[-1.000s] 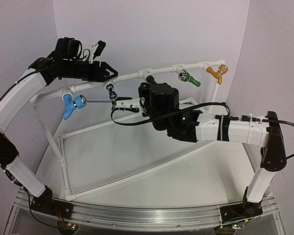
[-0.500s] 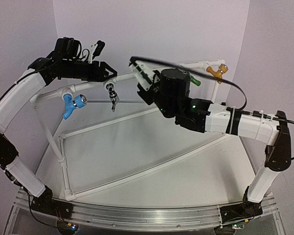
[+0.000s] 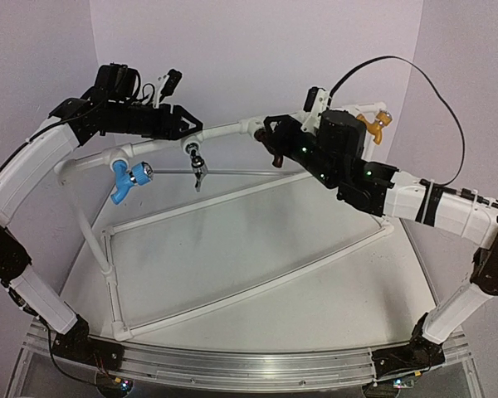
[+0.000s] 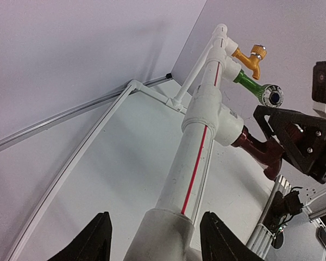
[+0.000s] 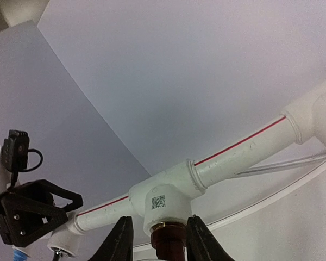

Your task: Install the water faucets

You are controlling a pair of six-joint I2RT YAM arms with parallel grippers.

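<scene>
Under a tee fitting (image 5: 163, 198) of the white pipe frame (image 3: 232, 127), the dark brown faucet (image 5: 168, 242) is seated, its neck entering the tee from below; it is pinched between the fingers (image 5: 119, 239) of the right gripper (image 3: 274, 143); further along the same rail to the right, the green faucet (image 4: 255, 87) and the orange faucet (image 3: 372, 124) are mounted; to the left, the chrome faucet (image 3: 197, 162) and the blue faucet (image 3: 121, 180) are hung; the rail is straddled by the left gripper (image 4: 155, 217), though whether it is clamped or merely flanked cannot be told.
</scene>
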